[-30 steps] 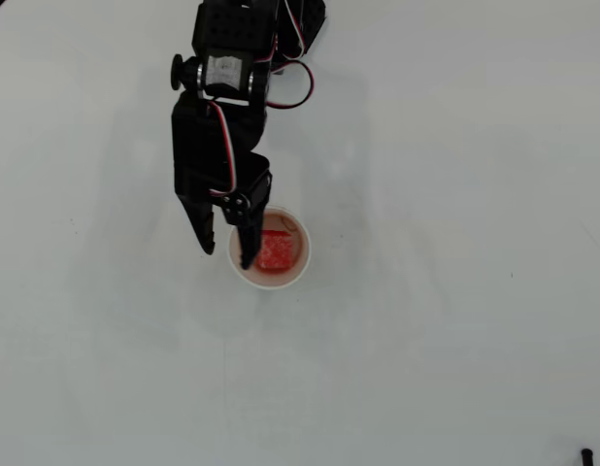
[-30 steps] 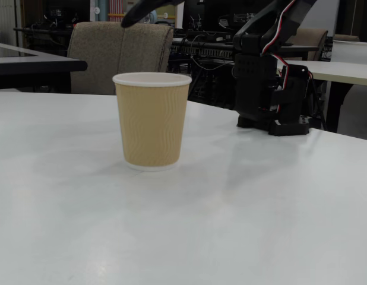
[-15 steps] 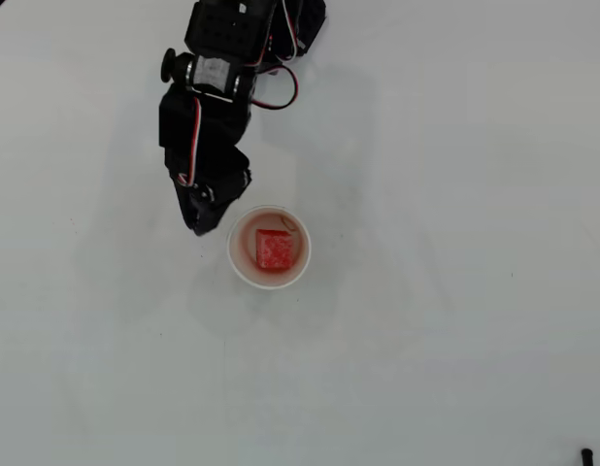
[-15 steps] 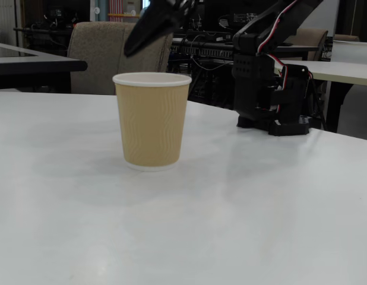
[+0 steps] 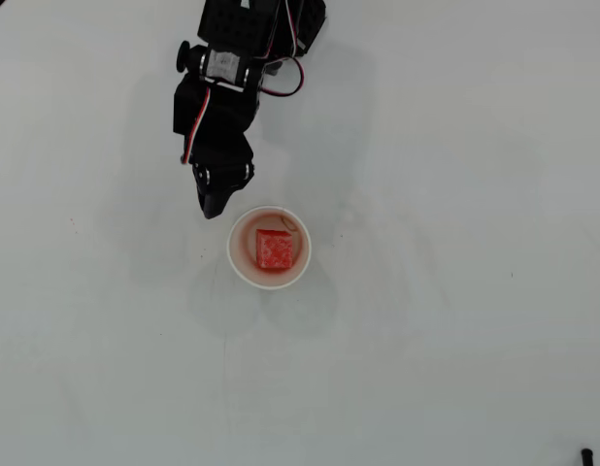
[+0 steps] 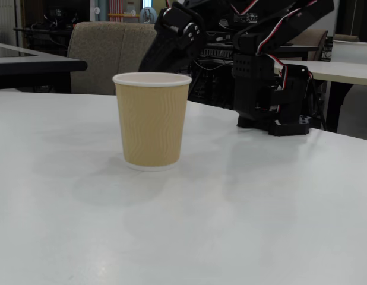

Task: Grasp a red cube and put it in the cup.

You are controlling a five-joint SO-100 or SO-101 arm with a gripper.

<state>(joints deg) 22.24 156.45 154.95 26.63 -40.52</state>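
Observation:
In the overhead view the red cube [image 5: 274, 249] lies on the bottom of the cup [image 5: 234, 262], whose white rim is round and upright. My gripper [image 5: 214, 206] hangs just up and left of the cup's rim, outside it, fingers pressed together and shut on nothing. From the fixed view the cup [image 6: 152, 119] shows a tan ribbed wall and white rim, and the cube inside is hidden. There my black arm [image 6: 177, 32] slopes down behind the cup, and the fingertips are lost behind its rim.
The arm's base [image 6: 272, 89] stands on the white table [image 5: 455, 340] behind and to the right of the cup. A small black object [image 5: 585, 453] sits at the overhead view's bottom right corner. A chair [image 6: 106, 47] and desks lie beyond the table.
The gripper, open over the cup a second ago, has shut and pulled back off the rim to the upper left; in the fixed view it dropped lower behind the cup. Cube stays inside.

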